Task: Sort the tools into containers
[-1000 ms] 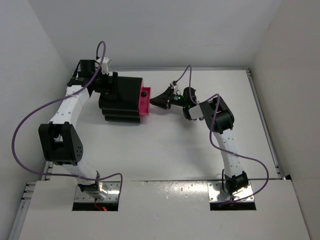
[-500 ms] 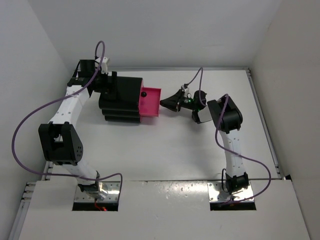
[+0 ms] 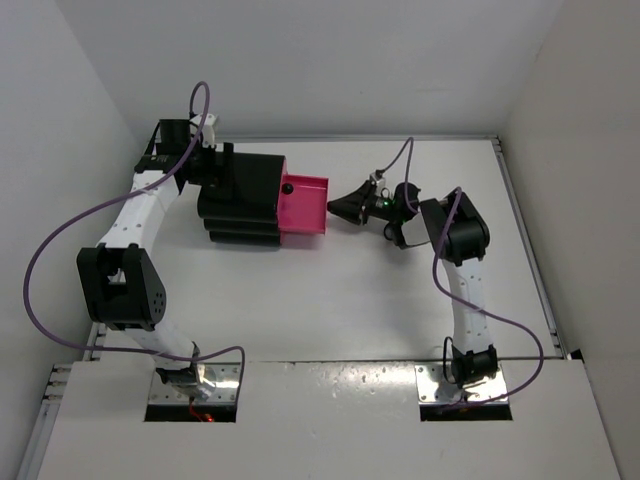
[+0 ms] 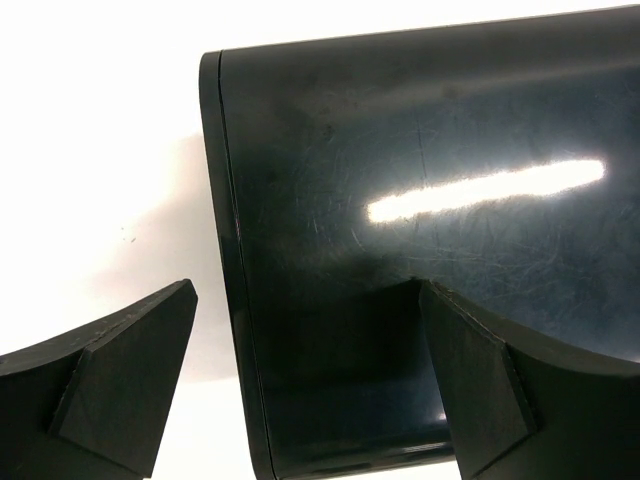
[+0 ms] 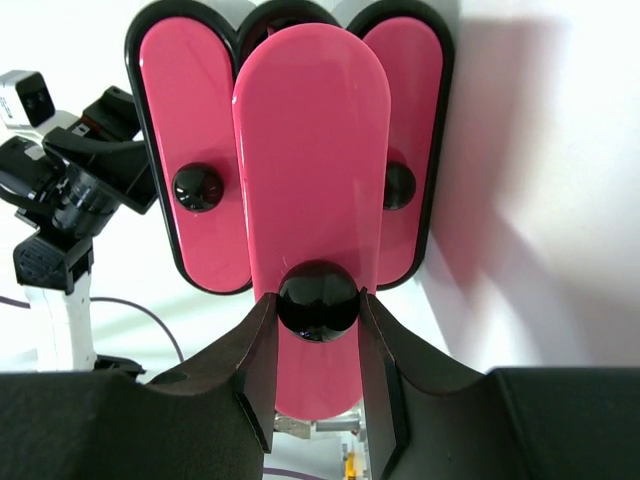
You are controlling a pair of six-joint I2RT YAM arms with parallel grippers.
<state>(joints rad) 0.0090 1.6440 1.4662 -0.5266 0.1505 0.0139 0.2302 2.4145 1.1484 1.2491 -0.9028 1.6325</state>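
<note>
The black cabinet (image 3: 240,195) stands at the back left of the table. Its middle magenta-pink drawer (image 3: 305,208) is pulled out to the right. My right gripper (image 3: 335,207) is shut on that drawer's round black knob (image 5: 318,285), with a finger on each side of it. The two other pink drawers (image 5: 190,120) are closed, each with its knob showing. My left gripper (image 3: 212,165) is open at the cabinet's back. In the left wrist view the gripper (image 4: 305,290) straddles the cabinet's rear edge (image 4: 230,250). No tools are in view.
White walls close in the table on the left, back and right. The left arm (image 3: 125,240) runs along the left wall. Purple cables loop from both arms. The raised white ledge (image 3: 330,400) holds both arm bases.
My right gripper has moved right with the knob in it, and the middle drawer has slid out of the cabinet. The left arm and cabinet have not moved.
</note>
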